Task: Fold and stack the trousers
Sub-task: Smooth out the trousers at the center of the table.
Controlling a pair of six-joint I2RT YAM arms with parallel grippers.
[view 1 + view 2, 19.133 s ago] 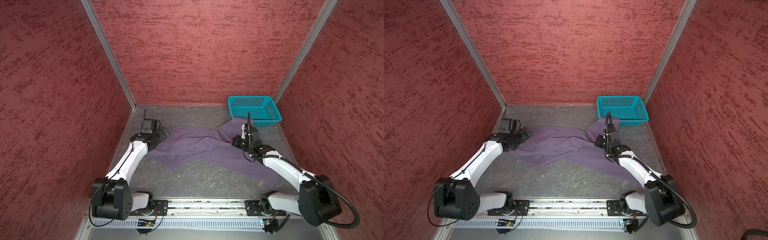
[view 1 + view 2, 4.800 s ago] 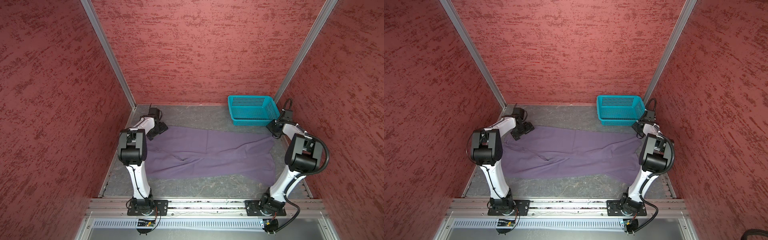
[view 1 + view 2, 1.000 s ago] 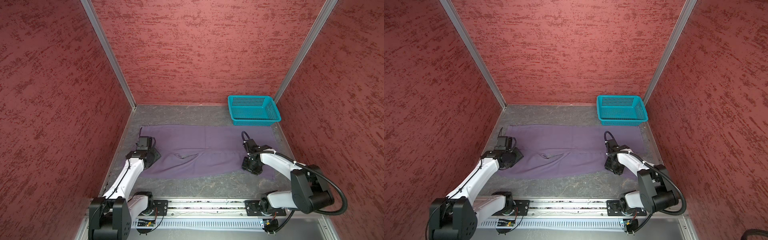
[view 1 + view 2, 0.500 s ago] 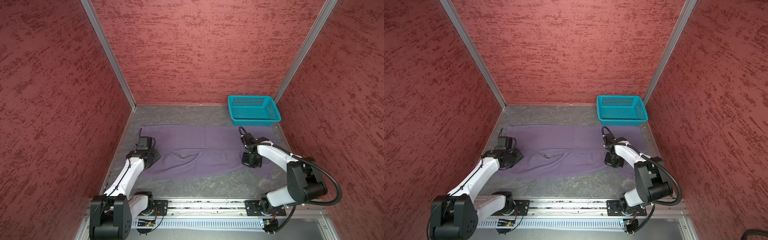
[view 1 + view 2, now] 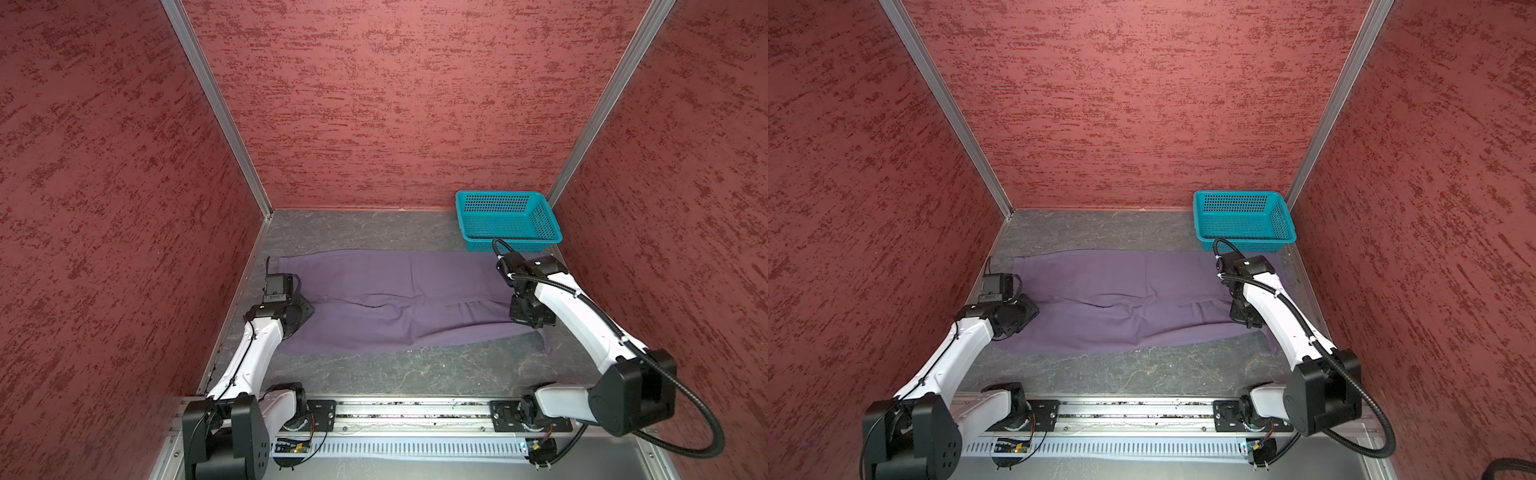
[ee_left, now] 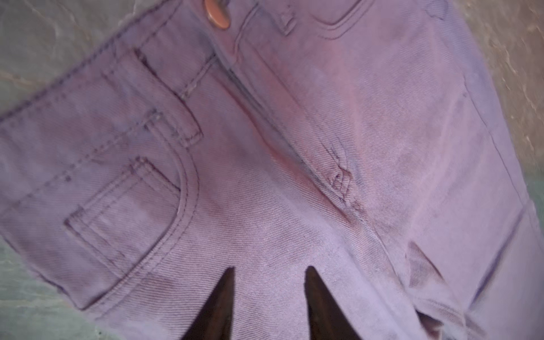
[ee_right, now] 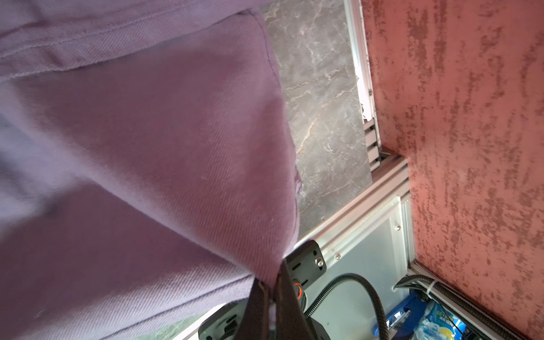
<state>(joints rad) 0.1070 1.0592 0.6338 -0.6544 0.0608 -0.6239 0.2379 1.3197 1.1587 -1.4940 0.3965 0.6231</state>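
Note:
The purple trousers (image 5: 395, 299) (image 5: 1121, 299) lie spread flat across the grey floor, waist at the left and legs running right. My left gripper (image 5: 303, 311) (image 6: 270, 273) is at the waist end, below the front pocket (image 6: 126, 212). It is open, and both dark fingertips (image 6: 228, 282) hover just above the cloth with flat fabric between them. My right gripper (image 5: 530, 320) (image 7: 273, 284) is at the leg end near the front right. It is shut on a pinch of the trousers' (image 7: 176, 147) cloth, which rises in a tent to the jaws.
A teal perforated basket (image 5: 507, 216) (image 5: 1241, 216) stands at the back right corner, just beyond the leg ends. Red walls close in the left, back and right. A metal rail (image 5: 415, 411) carrying both arm bases runs along the front.
My right gripper has shut on the leg cloth and moved a long way across. The left gripper's jaws have narrowed over the waist; that arm has moved across and down.

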